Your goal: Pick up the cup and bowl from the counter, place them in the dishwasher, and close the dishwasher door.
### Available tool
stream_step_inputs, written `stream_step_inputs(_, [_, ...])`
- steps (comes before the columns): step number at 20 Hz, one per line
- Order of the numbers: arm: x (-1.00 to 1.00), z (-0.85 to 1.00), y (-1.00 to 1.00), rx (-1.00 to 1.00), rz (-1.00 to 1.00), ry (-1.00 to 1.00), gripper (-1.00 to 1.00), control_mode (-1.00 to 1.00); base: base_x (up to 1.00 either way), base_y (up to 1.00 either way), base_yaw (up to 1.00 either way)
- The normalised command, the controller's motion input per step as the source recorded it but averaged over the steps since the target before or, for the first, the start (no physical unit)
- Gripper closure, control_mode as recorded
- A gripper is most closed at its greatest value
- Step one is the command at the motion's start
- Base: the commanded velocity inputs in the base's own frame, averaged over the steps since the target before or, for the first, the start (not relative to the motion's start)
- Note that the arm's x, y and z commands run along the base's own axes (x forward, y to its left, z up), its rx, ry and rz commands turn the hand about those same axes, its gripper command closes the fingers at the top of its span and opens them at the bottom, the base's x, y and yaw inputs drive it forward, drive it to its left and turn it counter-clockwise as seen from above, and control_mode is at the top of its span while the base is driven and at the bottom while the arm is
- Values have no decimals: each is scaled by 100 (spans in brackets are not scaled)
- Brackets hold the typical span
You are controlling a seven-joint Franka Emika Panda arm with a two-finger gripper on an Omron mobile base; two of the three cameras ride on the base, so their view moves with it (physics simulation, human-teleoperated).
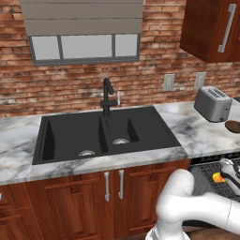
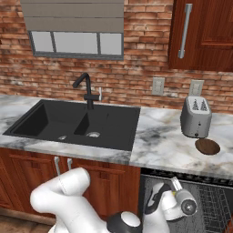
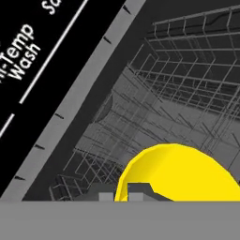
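Lowering small bright yellow cup [image 3: 183, 173] into dishwasher's dark grey wire rack [image 3: 154, 112], two-finger gripper [image 1: 225, 176] seemingly clenched on it; next release, fetch dark brown bowl [image 2: 207, 146].

The small bright yellow cup [image 3: 180, 173] is cut off at the hand view's bottom edge (the tool's fingertips barely show), and the shallow dark brown bowl [image 1: 233, 125] is clipped at the right edge of the left base view.

Upright rack tines [image 3: 154, 108] crowd the dishwasher [image 3: 187, 70] below the cup [image 3: 183, 173]

Setting: domestic kitchen. Evidence: marble worktop [image 2: 159, 141] with black double sink [image 1: 101, 133] and faucet [image 1: 107, 97], toaster [image 2: 195, 116], wooden cabinets [image 1: 112, 199], brick wall [image 2: 136, 77], open dishwasher [image 3: 154, 108].
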Motion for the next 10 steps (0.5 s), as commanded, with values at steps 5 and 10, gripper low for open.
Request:
stream_step_inputs(5, [25,-36,-20,1,0,0,100,-100,0,0,0])
stream_step_inputs(10, [22,-44,-18,0,0,0,100,-100,0,0,0])
